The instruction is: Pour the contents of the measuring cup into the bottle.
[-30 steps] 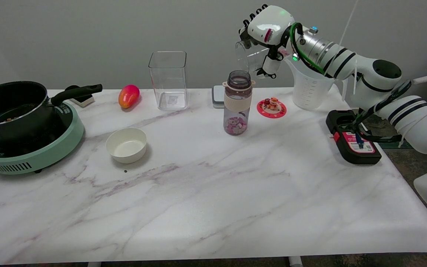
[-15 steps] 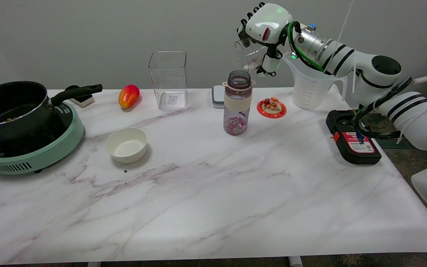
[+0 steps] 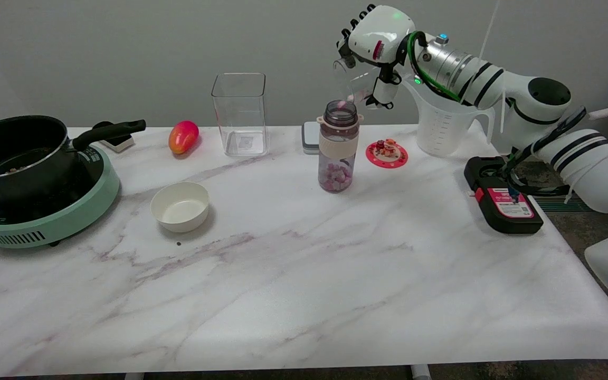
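Observation:
My right hand (image 3: 378, 45) is raised above the table's far side and grips a small clear measuring cup (image 3: 350, 80), tipped on its side with its mouth to the left. The cup's rim hangs just above and slightly right of the open bottle (image 3: 339, 146). The bottle is clear with a beige sleeve and stands upright, with pink and white pieces (image 3: 335, 178) at its bottom. A pink piece (image 3: 341, 104) shows at the bottle's mouth.
A large clear measuring jug (image 3: 441, 129) stands right of the bottle, behind my arm. A red coaster with a figurine (image 3: 387, 151), a clear square container (image 3: 240, 114), a mango (image 3: 183, 136), a white bowl (image 3: 180, 206), a pot on a green cooker (image 3: 24, 177) and a black device (image 3: 502, 203) sit around.
My hand has stayed in about the same place, holding the cup tipped. A pink piece now shows at the bottle's mouth.

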Available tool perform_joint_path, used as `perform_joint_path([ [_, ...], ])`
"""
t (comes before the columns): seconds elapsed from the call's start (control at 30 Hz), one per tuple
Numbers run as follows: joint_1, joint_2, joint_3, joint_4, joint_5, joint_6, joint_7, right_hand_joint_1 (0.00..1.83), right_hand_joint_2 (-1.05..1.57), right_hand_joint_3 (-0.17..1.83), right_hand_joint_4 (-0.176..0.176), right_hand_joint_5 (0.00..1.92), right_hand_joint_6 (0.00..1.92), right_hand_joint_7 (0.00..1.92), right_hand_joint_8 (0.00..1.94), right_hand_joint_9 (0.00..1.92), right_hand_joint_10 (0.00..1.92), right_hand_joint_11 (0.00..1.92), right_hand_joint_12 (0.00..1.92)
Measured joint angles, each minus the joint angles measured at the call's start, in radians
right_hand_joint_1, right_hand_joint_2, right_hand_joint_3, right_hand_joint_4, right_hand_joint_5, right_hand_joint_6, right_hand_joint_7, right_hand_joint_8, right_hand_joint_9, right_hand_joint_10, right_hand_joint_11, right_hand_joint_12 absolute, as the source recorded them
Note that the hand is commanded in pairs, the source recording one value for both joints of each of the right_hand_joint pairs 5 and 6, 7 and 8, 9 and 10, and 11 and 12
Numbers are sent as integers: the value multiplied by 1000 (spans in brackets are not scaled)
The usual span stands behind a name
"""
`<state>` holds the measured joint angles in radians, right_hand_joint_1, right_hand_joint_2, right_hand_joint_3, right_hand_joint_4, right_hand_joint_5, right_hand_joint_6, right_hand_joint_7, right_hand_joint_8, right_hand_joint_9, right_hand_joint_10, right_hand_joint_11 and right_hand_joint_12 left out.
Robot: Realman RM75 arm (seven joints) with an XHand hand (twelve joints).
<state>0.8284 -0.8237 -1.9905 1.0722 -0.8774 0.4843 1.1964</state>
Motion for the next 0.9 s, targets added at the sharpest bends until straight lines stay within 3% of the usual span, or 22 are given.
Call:
perform_joint_path([
  [0.9,-12,1,1,10,-6,-22,11,1577,653,1251,0,1623,1623,1567,1567,1453,1453,1263,1263],
])
